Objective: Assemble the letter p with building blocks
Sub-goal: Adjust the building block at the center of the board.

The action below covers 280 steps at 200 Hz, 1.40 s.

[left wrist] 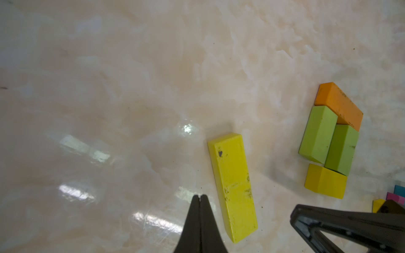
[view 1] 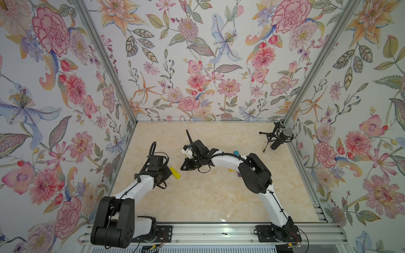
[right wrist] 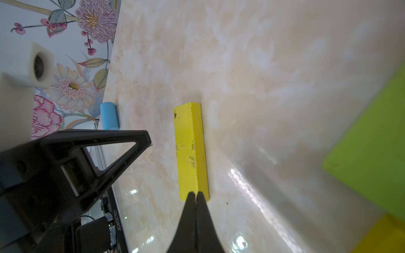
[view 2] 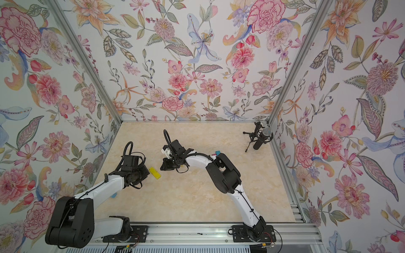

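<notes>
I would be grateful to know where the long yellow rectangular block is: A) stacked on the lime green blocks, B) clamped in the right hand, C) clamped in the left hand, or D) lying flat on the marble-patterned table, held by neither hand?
D: the long yellow rectangular block lies flat on the marble-patterned table, and the left hand and right hand are both shut on nothing.

A glossy beige marble-patterned tabletop (view 1: 208, 197) is closed in on three sides by walls papered with large pink, orange and blue flowers (view 1: 197, 65), which meet at aluminium posts (view 1: 314, 65). In both top views a black microphone on a small tripod (view 1: 279, 140) stands in the far right corner. A ribbed aluminium rail (view 1: 219, 232) runs along the near edge. A pale blue cylinder (right wrist: 109, 116) lies by a wall.
</notes>
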Tool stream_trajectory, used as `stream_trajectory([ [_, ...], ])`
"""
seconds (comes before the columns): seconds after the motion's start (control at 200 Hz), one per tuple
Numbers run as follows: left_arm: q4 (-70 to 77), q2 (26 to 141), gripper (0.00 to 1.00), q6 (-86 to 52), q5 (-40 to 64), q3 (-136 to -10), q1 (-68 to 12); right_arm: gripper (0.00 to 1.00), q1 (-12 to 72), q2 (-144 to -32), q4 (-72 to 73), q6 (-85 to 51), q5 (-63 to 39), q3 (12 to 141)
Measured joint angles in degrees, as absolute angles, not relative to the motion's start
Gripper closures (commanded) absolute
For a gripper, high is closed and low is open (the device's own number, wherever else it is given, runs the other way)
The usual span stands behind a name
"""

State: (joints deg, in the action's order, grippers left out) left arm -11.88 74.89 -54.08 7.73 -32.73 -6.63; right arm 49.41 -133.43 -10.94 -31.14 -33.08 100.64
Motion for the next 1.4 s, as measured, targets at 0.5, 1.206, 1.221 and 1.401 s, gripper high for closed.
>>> stream_trajectory([
  [0.5,-6.0,80.14,1.0,-54.0,9.15,-31.24,-4.97,1.0,49.87,-136.88,-11.86,-33.3,-32.53,101.6],
  [1.206,5.91,86.85,1.0,-51.92,14.11,-32.23,-11.07,1.0,51.2,-134.65,-10.72,-34.35,-31.2,96.86],
  [1.221,5.93,86.85,1.0,-51.94,14.06,-32.23,-11.29,1.0,51.2,-134.47,-10.72,-34.35,-31.07,96.57],
  [1.401,6.76,86.5,1.0,-52.56,13.28,-31.51,-13.08,1.0,51.2,-132.62,-10.63,-34.33,-29.93,94.06],
])
